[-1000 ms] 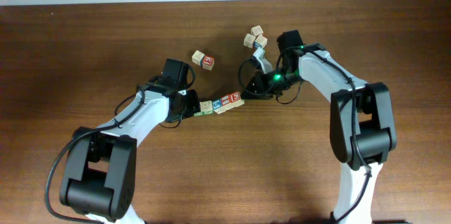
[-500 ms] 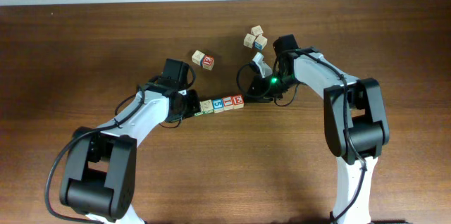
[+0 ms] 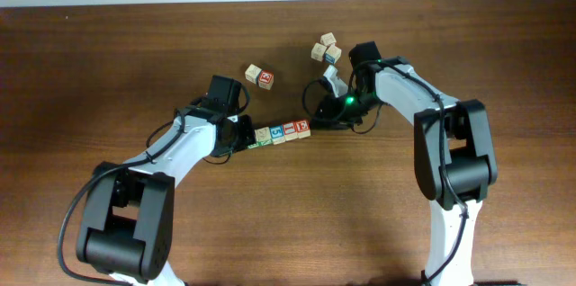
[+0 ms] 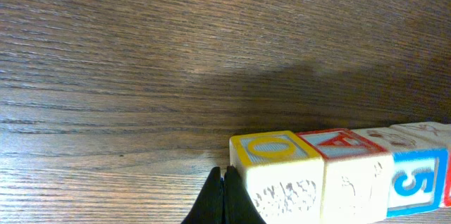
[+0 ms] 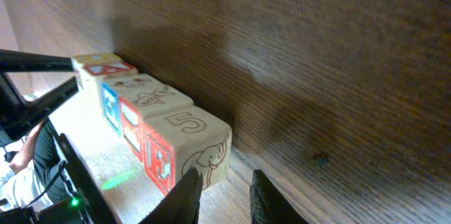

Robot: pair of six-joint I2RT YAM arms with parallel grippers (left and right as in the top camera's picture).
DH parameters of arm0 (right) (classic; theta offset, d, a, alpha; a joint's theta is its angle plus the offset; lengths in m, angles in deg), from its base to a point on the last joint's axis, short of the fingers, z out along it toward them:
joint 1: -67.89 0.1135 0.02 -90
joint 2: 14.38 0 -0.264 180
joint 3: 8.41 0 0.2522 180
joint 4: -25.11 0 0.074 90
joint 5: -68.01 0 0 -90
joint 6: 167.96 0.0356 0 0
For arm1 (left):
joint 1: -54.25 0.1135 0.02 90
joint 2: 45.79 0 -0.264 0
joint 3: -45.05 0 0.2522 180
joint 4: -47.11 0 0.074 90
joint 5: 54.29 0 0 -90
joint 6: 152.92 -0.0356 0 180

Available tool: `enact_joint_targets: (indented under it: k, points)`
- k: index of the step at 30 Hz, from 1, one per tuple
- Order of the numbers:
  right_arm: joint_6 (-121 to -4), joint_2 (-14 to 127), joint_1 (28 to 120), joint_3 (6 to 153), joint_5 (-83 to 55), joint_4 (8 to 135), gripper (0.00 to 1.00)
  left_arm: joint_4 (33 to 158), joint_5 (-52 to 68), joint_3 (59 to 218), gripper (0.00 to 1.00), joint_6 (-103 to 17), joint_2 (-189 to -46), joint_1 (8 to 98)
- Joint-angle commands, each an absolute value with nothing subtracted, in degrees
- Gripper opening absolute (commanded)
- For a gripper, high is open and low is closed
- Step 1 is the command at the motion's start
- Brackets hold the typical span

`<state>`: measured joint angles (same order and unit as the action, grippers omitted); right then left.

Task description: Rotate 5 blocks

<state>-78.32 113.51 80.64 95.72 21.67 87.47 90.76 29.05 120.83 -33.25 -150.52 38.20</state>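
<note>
The 5 blocks (image 3: 281, 131) lie joined in one line on the table, slanting slightly up to the right. My left gripper (image 3: 243, 135) is shut and empty, its tips (image 4: 224, 197) against the yellow-marked end cube (image 4: 276, 151). A red-marked cube (image 4: 344, 146) and a blue "5" cube (image 4: 416, 182) follow along the line. My right gripper (image 3: 317, 121) is at the other end. Its fingers (image 5: 224, 194) stand slightly apart with nothing between them, and the left one touches the elephant-marked end cube (image 5: 190, 143).
A separate pair of cubes (image 3: 259, 75), one plain and one red, sits behind the line. A cluster of three cubes (image 3: 326, 49) lies just behind my right arm. The table's far edge (image 3: 288, 2) runs along the top.
The right gripper's fingers have parted from shut. The right arm shifted slightly left, and the line's right end swung a little toward the front.
</note>
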Motion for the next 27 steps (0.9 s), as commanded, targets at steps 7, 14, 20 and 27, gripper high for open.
enact_joint_targets:
  k: [7,14,20,27]
  points:
    - [-77.86,112.70,82.89,98.25,19.18,89.06,0.28,89.85,24.77,120.68,0.00,-33.20,-151.26,37.15]
    - [-76.24,112.75,83.29,98.16,12.58,89.70,0.28,89.87,24.77,120.68,0.00,-33.20,-151.26,37.15]
    - [-74.21,112.75,83.27,98.16,3.14,90.33,0.29,89.87,24.79,120.68,0.00,-33.20,-151.26,37.15]
    - [-74.26,112.72,83.24,98.16,0.77,90.55,0.29,90.00,24.77,120.68,0.00,-33.20,-151.26,37.15]
